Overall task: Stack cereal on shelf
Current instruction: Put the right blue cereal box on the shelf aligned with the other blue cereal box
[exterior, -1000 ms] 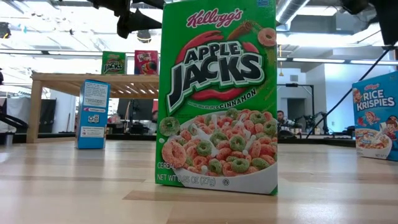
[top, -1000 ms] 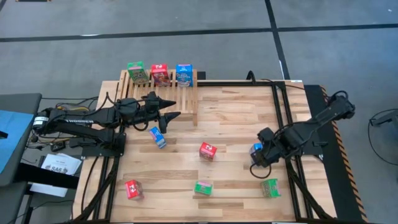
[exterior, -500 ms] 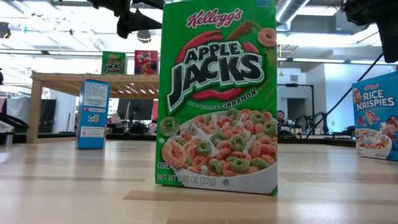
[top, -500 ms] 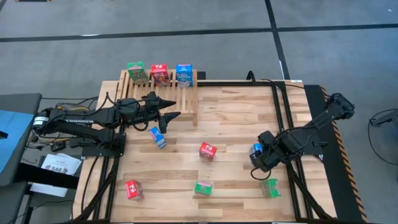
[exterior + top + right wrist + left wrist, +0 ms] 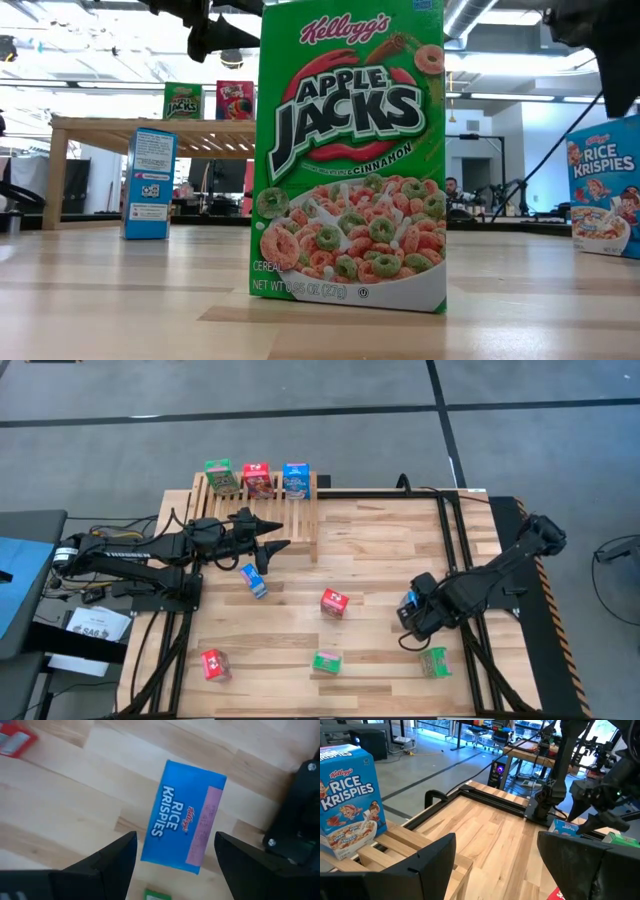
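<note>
Counting from above, three boxes (image 5: 258,480) are set on the shelf (image 5: 300,510); six remain on the tabletop (image 5: 380,550). Right claw (image 5: 408,612) is spread over the blue box (image 5: 411,600) at 4 o'clock, nothing pinched. Left claw (image 5: 277,549) is spread, empty, by the shelf.

A plank worktop (image 5: 370,550) with black rails (image 5: 452,540) stands on grey floor (image 5: 300,430); a white paper (image 5: 98,626) lies beside tangled cables (image 5: 100,592).

In the high view the right gripper (image 5: 408,615) covers most of a blue box (image 5: 411,600) at four o'clock on the table. The low view's green box (image 5: 349,155) hides the table's middle; the blue box (image 5: 606,185) at three o'clock is cut off.
</note>
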Available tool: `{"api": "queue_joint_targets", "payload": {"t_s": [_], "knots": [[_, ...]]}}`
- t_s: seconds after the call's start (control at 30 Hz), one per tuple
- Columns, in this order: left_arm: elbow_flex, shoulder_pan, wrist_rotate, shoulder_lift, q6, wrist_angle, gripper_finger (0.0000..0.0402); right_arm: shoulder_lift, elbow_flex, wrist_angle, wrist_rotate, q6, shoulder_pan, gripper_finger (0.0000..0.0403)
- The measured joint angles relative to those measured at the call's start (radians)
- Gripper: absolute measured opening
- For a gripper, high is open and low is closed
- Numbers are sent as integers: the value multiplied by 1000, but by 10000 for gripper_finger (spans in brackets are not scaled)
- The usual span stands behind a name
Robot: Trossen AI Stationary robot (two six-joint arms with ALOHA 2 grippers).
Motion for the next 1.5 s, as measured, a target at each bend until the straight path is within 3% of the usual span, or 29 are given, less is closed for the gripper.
{"api": "queue_joint_targets", "payload": {"t_s": [0.57, 1.03, 1.5], "knots": [[0, 0, -1, 0, 0, 0, 270, 96, 1, -3, -30, -28, 0, 286], [0, 0, -2, 0, 0, -16, 270, 96, 1, 1, -30, -54, 0, 197], [0, 0, 2, 0, 31, -10, 270, 96, 80, 1, -29, -144, -16, 200]]}}
